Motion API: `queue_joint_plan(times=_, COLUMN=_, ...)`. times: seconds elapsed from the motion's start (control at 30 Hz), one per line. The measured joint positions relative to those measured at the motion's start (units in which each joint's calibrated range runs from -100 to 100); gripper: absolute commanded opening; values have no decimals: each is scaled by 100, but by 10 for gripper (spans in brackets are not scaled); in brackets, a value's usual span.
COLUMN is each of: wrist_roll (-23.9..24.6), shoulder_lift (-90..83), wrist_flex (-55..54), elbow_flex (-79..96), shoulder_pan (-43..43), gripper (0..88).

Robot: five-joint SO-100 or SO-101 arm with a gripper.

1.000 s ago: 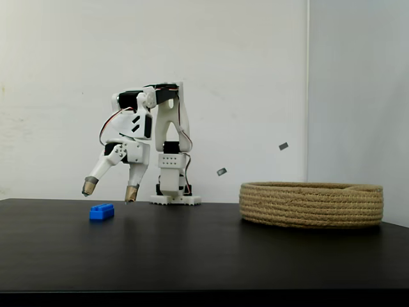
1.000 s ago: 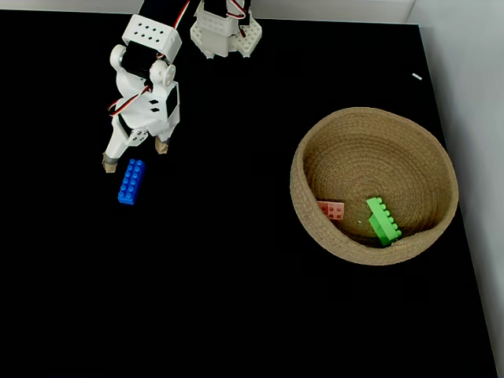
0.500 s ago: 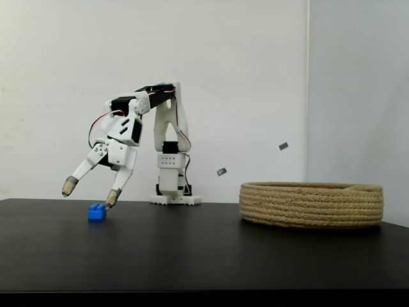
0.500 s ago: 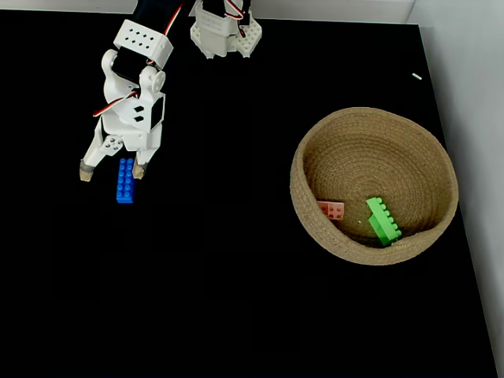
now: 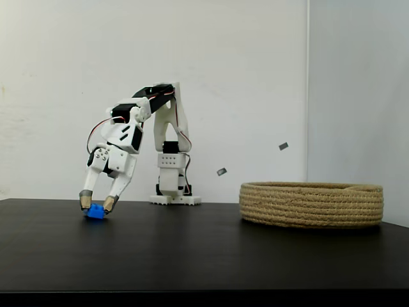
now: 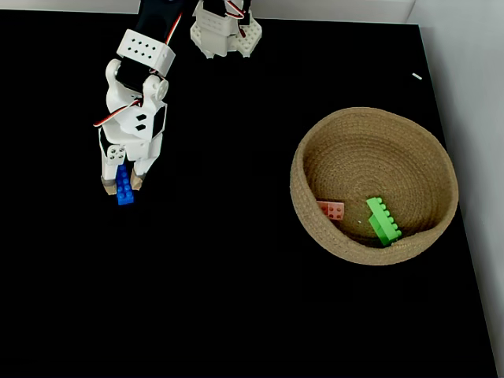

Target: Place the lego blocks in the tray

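Gripper down at the table, 2 fingers narrowed onto the blue lego block, 1 tan tip on each long side, touching it. Block sits on the table, well left of the rope tray in the top-down fixed view. Pink block and green block lie inside the tray near its front wall. Bare tabletop between gripper and tray.

The white arm bends forward and down from its base, the wrist pitched steeply so the tool points at the tabletop. In a fixed view from above, its two tan-tipped fingers stand narrowly apart, closed against either side of the blue brick.
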State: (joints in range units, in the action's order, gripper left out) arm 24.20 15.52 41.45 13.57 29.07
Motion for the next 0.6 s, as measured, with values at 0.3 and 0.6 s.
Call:
queue_joint_plan(times=0.3, wrist_roll=29, shoulder_lift=-102, wrist_flex=-16, elbow_flex=115, shoulder_pan=-24, gripper=0)
queue_joint_plan(times=0.6, wrist_roll=-239, shoulder_lift=-1535, wrist_flex=2087, elbow_flex=-354, shoulder_pan=-391, gripper=2)
